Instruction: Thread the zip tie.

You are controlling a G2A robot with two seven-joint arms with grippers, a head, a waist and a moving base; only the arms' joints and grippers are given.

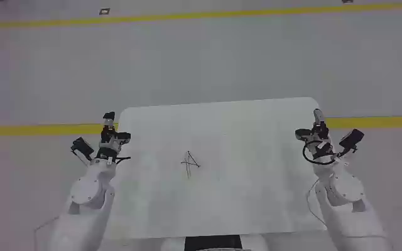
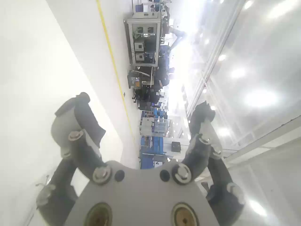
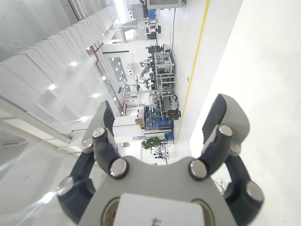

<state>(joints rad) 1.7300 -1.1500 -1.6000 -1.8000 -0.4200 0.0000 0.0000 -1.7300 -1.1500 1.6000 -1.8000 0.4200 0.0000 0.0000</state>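
So the zip tie (image 1: 190,164) is a thin dark strip bent into a loose crossed shape, lying flat a bit left of centre on the white table (image 1: 251,201). Nothing's touching it. Left gripper (image 1: 115,127) sits well off at about 10 o'clock from it, by the table's edge, with its jaws spread wide and nothing between them. Right gripper (image 1: 311,125) is out at roughly 2 o'clock near the opposite edge, same deal: wide open, nothing in it.
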